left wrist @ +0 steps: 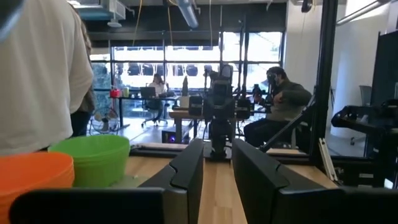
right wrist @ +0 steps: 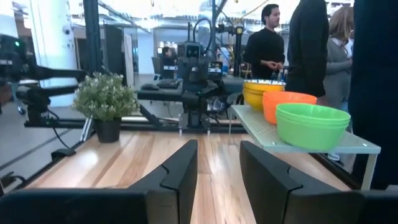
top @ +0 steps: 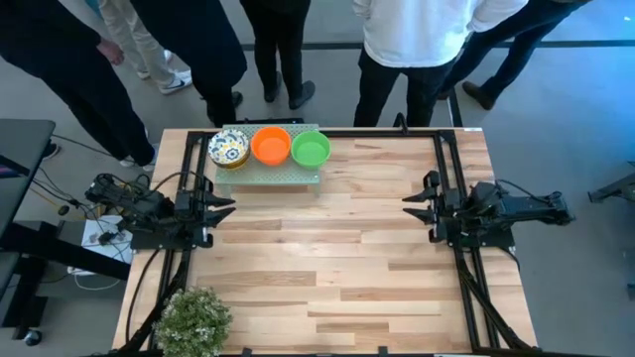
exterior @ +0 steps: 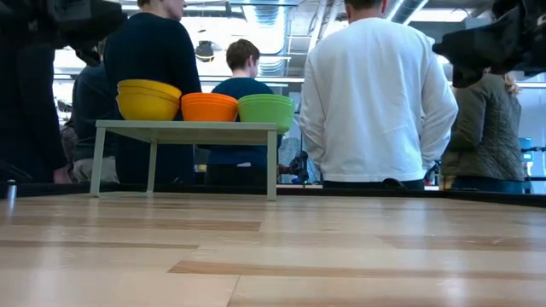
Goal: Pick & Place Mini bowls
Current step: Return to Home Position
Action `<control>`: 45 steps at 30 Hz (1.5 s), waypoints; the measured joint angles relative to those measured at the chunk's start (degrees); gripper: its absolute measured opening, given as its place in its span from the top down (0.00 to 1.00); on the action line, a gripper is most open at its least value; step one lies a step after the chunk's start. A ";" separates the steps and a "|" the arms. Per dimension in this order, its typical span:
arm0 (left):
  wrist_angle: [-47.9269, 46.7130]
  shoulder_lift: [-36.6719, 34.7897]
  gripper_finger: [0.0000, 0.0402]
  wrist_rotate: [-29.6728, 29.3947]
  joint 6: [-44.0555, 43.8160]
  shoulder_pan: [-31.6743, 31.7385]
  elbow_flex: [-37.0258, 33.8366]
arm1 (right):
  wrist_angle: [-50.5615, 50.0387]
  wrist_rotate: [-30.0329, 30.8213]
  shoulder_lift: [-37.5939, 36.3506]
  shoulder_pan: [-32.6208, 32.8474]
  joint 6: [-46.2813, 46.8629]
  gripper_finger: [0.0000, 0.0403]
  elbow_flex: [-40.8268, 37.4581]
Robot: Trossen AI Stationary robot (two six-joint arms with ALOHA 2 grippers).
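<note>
Our wooden surface (top: 327,248) has a potted plant (top: 191,319) at its near-left corner. Midway, the left end effector (top: 220,208) and the right end effector (top: 417,208) sit at opposite sides, fingers apart. On the far shelf (top: 268,177) stand the mini bowls: patterned (top: 230,149), orange (top: 270,145), green (top: 311,149). People (top: 417,40) stand beyond.

Stacked green bowls (right wrist: 312,124) on shelf (right wrist: 348,146)
</note>
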 joint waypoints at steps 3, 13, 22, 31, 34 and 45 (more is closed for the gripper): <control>0.85 0.00 0.79 0.03 -1.18 0.00 -0.51 | 2.00 1.18 0.00 -0.19 -0.60 0.71 -1.94; 0.99 0.04 0.79 0.03 -2.98 0.00 -0.52 | 5.90 2.89 0.00 -2.97 1.14 0.71 -5.33; 4.31 0.07 0.79 0.03 -4.56 0.04 -4.71 | 4.99 2.91 0.00 -3.10 1.16 0.71 -5.33; 2.17 0.09 0.79 0.01 -4.23 0.04 -4.71 | 4.48 2.90 0.00 -3.07 1.31 0.71 -5.38; -1.36 0.33 0.79 0.01 -3.15 0.03 -4.71 | 4.48 2.89 0.00 -3.07 1.29 0.71 -5.38; -1.28 3.50 0.79 0.03 -3.02 0.04 -4.71 | 4.48 2.86 0.00 -3.07 1.29 0.71 -5.40</control>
